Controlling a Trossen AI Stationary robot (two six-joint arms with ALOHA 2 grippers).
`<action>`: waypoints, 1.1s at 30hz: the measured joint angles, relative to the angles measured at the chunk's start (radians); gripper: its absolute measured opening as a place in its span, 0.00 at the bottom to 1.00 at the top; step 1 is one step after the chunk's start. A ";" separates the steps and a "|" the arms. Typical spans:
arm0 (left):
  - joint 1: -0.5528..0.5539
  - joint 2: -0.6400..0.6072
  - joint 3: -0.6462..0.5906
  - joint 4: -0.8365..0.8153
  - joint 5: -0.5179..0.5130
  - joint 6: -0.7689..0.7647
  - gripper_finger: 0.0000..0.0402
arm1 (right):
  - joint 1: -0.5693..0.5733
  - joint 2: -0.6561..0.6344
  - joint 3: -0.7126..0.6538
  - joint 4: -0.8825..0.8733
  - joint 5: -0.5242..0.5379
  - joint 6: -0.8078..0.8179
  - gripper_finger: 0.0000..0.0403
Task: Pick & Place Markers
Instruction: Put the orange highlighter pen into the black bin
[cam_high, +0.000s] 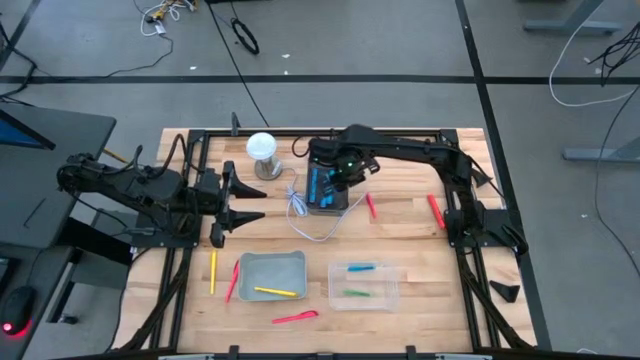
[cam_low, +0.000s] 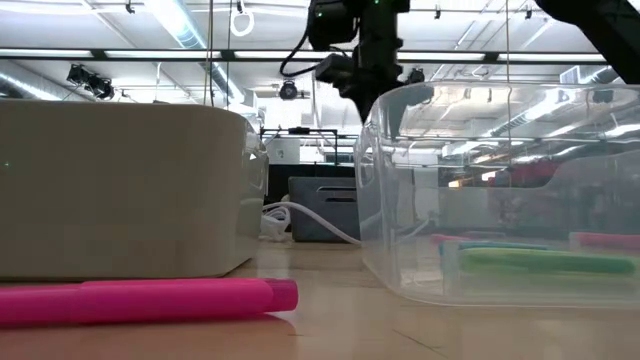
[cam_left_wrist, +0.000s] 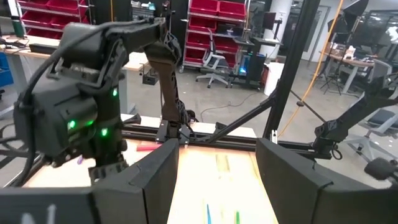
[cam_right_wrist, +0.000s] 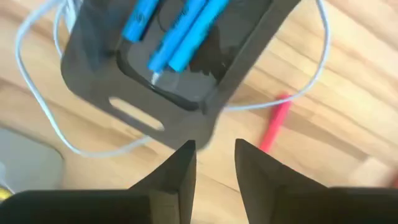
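Hovering over the dark tray (cam_right_wrist: 180, 74), your right gripper (cam_right_wrist: 214, 163) holds nothing, with a narrow gap between its fingers.

You will find no readable brand or label on any item. The markers are short thin sticks: blue markers (cam_right_wrist: 180, 31) lie in the dark tray directly below the right gripper, a red marker (cam_right_wrist: 273, 124) lies on the table (cam_high: 410, 250) just beside that tray, past the white cable (cam_right_wrist: 50, 118). Others lie farther off: a yellow marker (cam_high: 275, 292) in the grey bin (cam_high: 271, 260), green and blue ones in the clear box (cam_high: 365, 300), a pink marker (cam_low: 150, 300) on the table. Your right arm reaches across, wrist pointed down. Your left gripper (cam_high: 240, 200) waits spread wide, well apart from the tray.
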 joint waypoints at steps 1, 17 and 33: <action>0.000 0.001 0.000 0.000 0.000 -0.001 0.55 | 0.000 -0.005 0.001 -0.013 0.001 -0.011 0.29; 0.000 0.002 0.000 -0.006 -0.011 -0.028 0.55 | 0.000 -0.118 0.002 -0.089 0.116 -0.076 0.42; 0.000 0.002 0.000 -0.005 -0.019 -0.034 0.55 | 0.001 -0.119 0.002 -0.090 0.083 -0.081 0.43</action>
